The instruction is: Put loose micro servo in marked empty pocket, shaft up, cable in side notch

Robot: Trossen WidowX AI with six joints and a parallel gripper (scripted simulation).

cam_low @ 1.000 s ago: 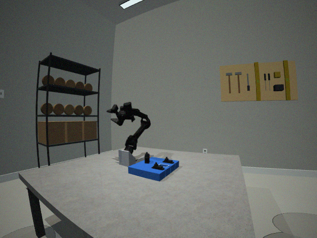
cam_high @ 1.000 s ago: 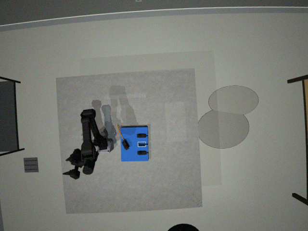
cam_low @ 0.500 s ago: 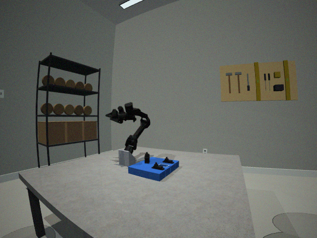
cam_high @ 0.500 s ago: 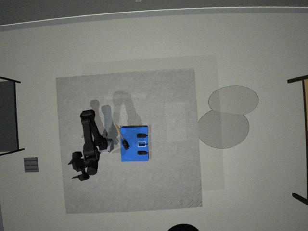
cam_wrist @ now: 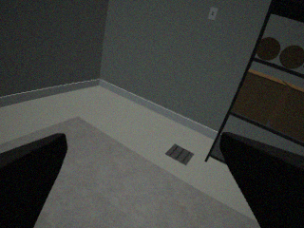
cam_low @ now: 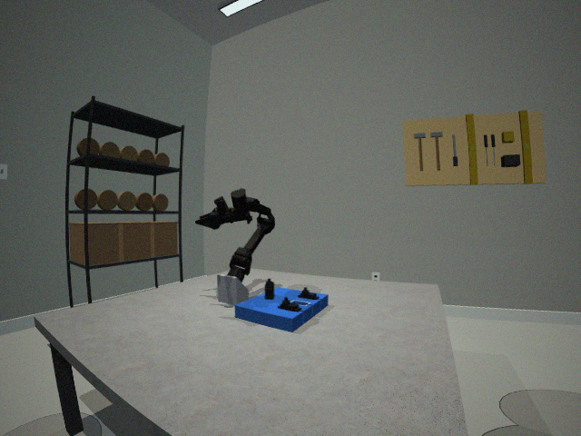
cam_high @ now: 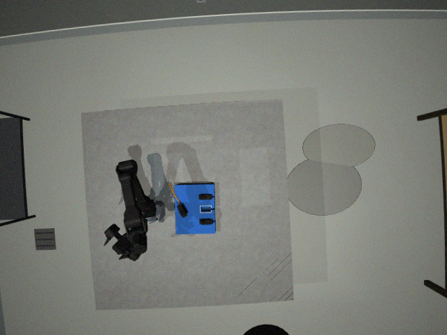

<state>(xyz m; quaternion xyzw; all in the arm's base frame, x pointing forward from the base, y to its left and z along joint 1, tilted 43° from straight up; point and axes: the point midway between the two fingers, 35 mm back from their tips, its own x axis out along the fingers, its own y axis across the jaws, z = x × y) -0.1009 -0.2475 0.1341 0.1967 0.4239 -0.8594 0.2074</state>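
Note:
The loose dark micro servo (cam_high: 182, 209) (cam_low: 269, 289) is on the left part of the blue deck (cam_high: 187, 227) (cam_low: 262, 315) in the top view; it looks tall and narrow in the exterior view. Its orange cable (cam_high: 174, 192) runs toward the deck's upper-left corner in the top view and past its edge. The white-outlined pocket (cam_high: 205, 209) (cam_low: 300, 303) is empty, between two seated servos. My gripper (cam_high: 112, 251) (cam_low: 205, 224) (cam_wrist: 145, 141) is open and empty, high above the table, well away from the servo and pointing away from the deck. The servo's shaft direction is too small to tell.
One seated servo (cam_high: 205, 196) (cam_low: 308, 293) and another seated servo (cam_high: 206, 221) (cam_low: 289, 305) flank the pocket. The arm's grey base (cam_low: 230, 288) stands beside the deck on the table (cam_high: 238, 252) (cam_low: 351, 356) (cam_wrist: 109, 190). A shelf rack (cam_low: 123, 163) stands beyond the table.

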